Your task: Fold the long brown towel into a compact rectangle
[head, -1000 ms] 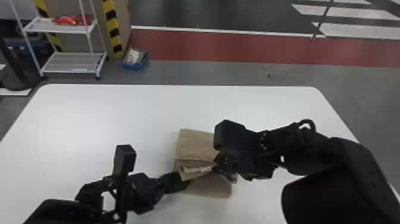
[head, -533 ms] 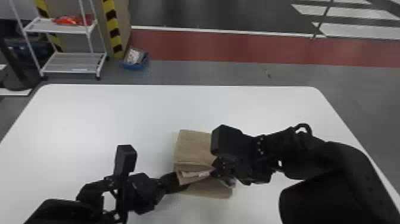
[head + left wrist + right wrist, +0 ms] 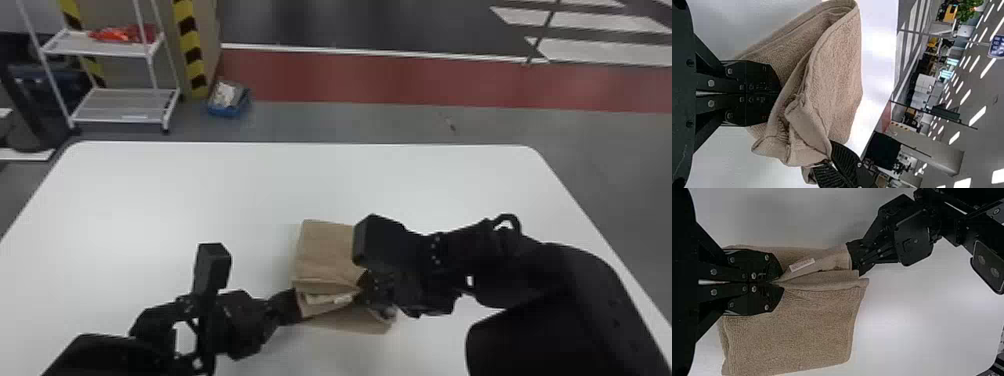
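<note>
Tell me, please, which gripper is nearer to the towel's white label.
The right one. The right gripper pinches the towel close beside the white label, while the left gripper holds it farther off, on the label's other side.

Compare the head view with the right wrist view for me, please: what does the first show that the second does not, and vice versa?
Head view: the red floor strip, white floor stripes and blue bin.

Right wrist view: two round spots on the left arm's block, and the right hand with its fingers pressed together on a fold.

Both: the brown towel, its pale label, the white table and the left hand.
</note>
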{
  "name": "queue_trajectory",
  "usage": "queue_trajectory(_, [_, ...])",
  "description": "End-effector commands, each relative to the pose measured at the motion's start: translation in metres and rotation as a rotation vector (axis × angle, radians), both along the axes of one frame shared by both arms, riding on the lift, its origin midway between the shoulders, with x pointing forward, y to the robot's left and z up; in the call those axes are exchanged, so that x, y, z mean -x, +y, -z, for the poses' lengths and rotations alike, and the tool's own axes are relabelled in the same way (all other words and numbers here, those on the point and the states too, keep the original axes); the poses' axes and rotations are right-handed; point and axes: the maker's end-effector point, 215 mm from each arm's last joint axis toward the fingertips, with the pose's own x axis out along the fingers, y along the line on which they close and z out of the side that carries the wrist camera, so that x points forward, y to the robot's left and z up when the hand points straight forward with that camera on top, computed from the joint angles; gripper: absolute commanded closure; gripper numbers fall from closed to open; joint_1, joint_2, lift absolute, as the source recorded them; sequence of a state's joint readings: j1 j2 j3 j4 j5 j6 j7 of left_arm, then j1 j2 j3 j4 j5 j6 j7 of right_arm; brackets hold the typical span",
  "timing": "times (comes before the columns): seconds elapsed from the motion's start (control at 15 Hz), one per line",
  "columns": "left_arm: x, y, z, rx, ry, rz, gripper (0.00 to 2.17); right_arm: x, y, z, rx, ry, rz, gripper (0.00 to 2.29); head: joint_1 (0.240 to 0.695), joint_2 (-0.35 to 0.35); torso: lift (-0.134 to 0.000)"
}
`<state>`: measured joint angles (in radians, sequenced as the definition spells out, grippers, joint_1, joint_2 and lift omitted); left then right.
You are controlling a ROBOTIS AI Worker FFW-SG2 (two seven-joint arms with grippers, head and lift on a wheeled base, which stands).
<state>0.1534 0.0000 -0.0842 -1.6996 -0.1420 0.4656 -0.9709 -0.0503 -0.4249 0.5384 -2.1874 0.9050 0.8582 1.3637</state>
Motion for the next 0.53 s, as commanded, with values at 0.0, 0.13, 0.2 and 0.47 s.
queue_trajectory(0.0, [0.001,-0.001,0.000,0.003,0.002,0.000,2.15,0.002,0.001,0.001,-0.004,0.008,0.004,0.98,0.695,-0.105,-0.124])
queue_trajectory(0.13, [0.002,-0.001,0.000,0.004,0.002,0.001,2.15,0.004,0.002,0.003,-0.008,0.016,0.008,0.89,0.695,-0.105,-0.124])
queue_trajectory(0.2, [0.003,-0.002,0.000,0.005,0.002,0.002,2.15,0.006,0.002,0.005,-0.009,0.020,0.008,0.89,0.695,-0.105,-0.124])
queue_trajectory(0.47, [0.006,-0.002,-0.001,0.007,0.001,0.004,2.15,0.014,0.009,0.002,-0.030,0.021,0.003,0.87,0.695,-0.101,-0.124])
